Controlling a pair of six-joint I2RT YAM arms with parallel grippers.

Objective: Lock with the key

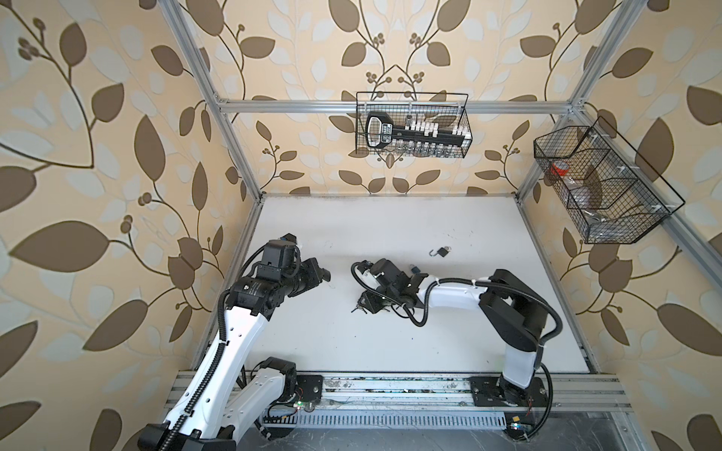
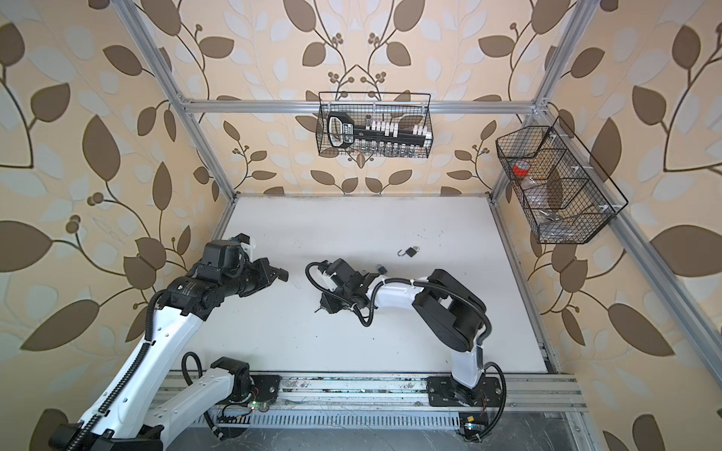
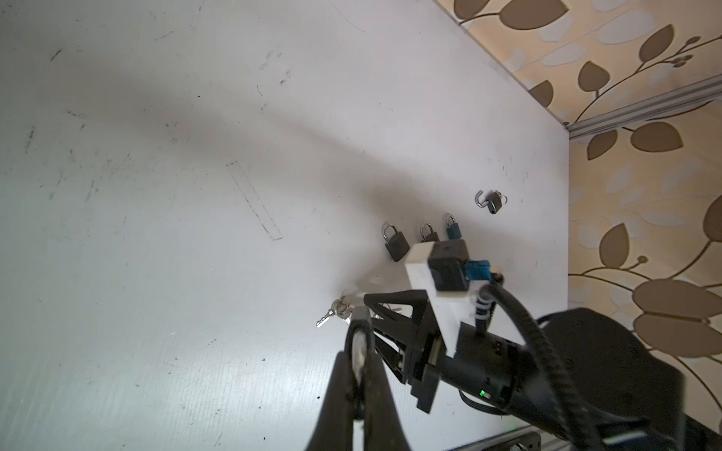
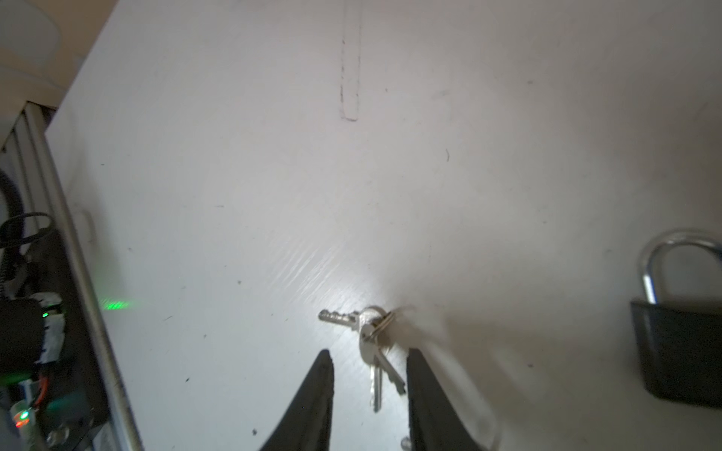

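bimanual cell, read from the near edge to the back wall. the base rail (image 1: 390,390) carries both arms along the front of the white table (image 1: 390,218). the left gripper (image 1: 325,273) hangs over the table's left part with its jaws pressed together. in the left wrist view its joined fingers (image 3: 338,386) cover part of the key bunch (image 3: 336,310).

the right gripper (image 4: 369,353) points down over the table's middle with its jaws parted, one finger on each side of the key bunch. the bunch lies flat on the table, small silver keys on one ring, not gripped.

just beyond stands a row of three shut padlocks: black padlock (image 3: 396,246), middle padlock (image 3: 429,233) and teal padlock (image 3: 453,229). the right wrist camera (image 3: 449,269) hides the lower body of the middle padlock in the left wrist view. in both top views the right arm's wrist covers the row, and only the teal padlock peeks out.

farther back and to the right, apart from the row, the open padlock (image 1: 441,252) lies with its shackle swung out.

on the back frame hangs a wire basket (image 1: 410,93) holding a black-and-white rack (image 1: 410,134). on the right frame hangs a side basket (image 1: 609,226) divided into compartments.
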